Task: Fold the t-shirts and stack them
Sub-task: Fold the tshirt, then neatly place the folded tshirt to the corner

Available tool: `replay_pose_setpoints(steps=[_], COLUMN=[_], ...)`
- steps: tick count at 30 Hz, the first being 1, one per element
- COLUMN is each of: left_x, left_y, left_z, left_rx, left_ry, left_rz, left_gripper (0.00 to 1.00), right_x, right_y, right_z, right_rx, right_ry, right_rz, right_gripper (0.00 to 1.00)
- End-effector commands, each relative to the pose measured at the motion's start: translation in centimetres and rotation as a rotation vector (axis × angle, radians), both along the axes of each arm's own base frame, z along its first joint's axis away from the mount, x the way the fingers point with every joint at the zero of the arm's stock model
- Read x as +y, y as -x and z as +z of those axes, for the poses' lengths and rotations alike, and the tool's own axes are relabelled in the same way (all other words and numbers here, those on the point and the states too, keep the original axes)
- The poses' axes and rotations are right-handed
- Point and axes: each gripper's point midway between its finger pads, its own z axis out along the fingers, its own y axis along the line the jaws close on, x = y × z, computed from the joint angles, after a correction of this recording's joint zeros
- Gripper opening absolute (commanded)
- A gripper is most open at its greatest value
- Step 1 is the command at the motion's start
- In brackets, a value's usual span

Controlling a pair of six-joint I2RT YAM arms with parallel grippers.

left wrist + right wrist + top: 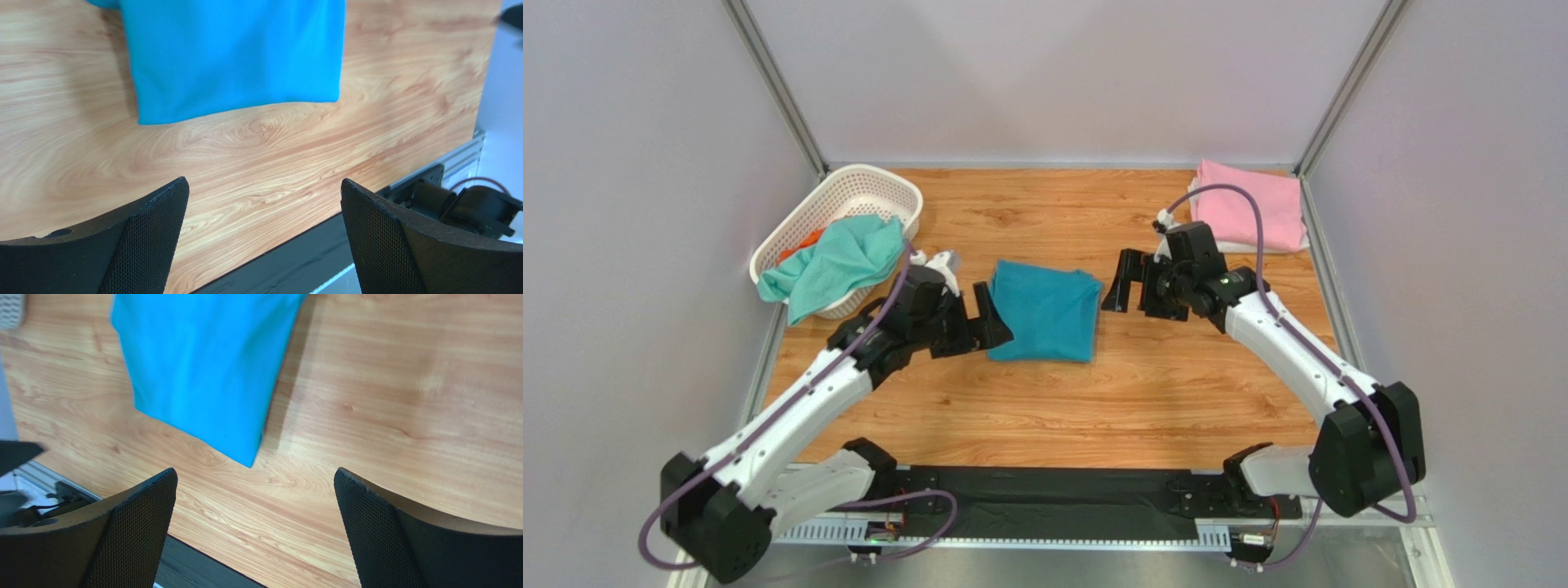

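The worktop (1161,392) is a light wood-grain board. A teal-blue t-shirt (1047,309) lies flat near its middle, folded into a rough rectangle. To the right of that shirt and farther back, a pink t-shirt (1253,206) lies folded in the far corner. To the shirt's left and farther back, a white lattice basket (844,196) stands in the other far corner. Both sit well apart from the teal-blue shirt.

Open tabletop (1161,392) around teal t-shirt (1047,309) — basket (844,196) far-left

Orange tee (803,241) mostly under mint-green tee (842,262) in basket (875,184)
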Motion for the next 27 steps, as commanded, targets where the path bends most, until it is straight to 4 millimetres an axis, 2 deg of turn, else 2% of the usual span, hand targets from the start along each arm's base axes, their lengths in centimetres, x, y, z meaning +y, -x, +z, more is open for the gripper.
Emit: replay_pose_setpoints(steps=[1,2,4,5,9,11,14,15,16,19,21,22,27], left_x=[4.7,6.6,8.4,10.2,12.6,13.2,13.7,13.8,13.8,13.7,13.5,13.5,12.9], left_y=[2.4,3.1,3.8,4.5,5.9,6.3,6.7,6.8,6.8,6.8,6.7,6.7,6.2], left_z=[-0.8,-0.6,-0.1,0.1,0.9,1.0,1.0,0.8,0.8,0.5,0.3,0.2,0.0], left_rx=[0.055,0.040,0.029,0.022,0.003,0.002,-0.002,0.003,0.005,0.012,0.015,0.020,0.022], left_ry=[-0.135,-0.185,-0.229,-0.274,-0.307,-0.312,-0.312,-0.315,-0.317,-0.319,-0.320,-0.318,-0.313], left_rz=[0.148,0.197,0.254,0.306,0.390,0.417,0.433,0.434,0.433,0.427,0.424,0.424,0.407], left_gripper=[1.00,1.00,1.00,1.00,1.00,1.00,1.00,1.00,1.00,1.00,1.00,1.00,1.00], right_x=[0.2,0.4,0.5,0.9,2.6,3.6,5.1,5.4,5.8,6.9,7.4,7.5,8.3], right_y=[-0.3,-0.4,-0.9,-1.3,-2.5,-2.8,-3.8,-3.9,-4.8,-5.5,-5.8,-5.8,-6.5], right_z=[-2.3,-3.0,-3.7,-4.2,-6.1,-6.9,-8.2,-9.4,-9.1,-10.4,-10.8,-11.7,-12.6], right_rx=[0.028,0.042,0.049,0.062,0.097,0.118,0.137,0.161,0.143,0.157,0.163,0.170,0.159], right_ry=[0.019,0.027,0.045,0.057,0.074,0.083,0.096,0.113,0.117,0.143,0.150,0.170,0.212], right_rz=[-0.034,-0.034,-0.043,-0.040,-0.016,-0.004,0.006,0.009,0.006,0.005,0.003,0.000,0.001], right_gripper=[1.00,1.00,0.99,0.98,0.96,0.91,0.84,0.83,0.81,0.75,0.73,0.72,0.66])
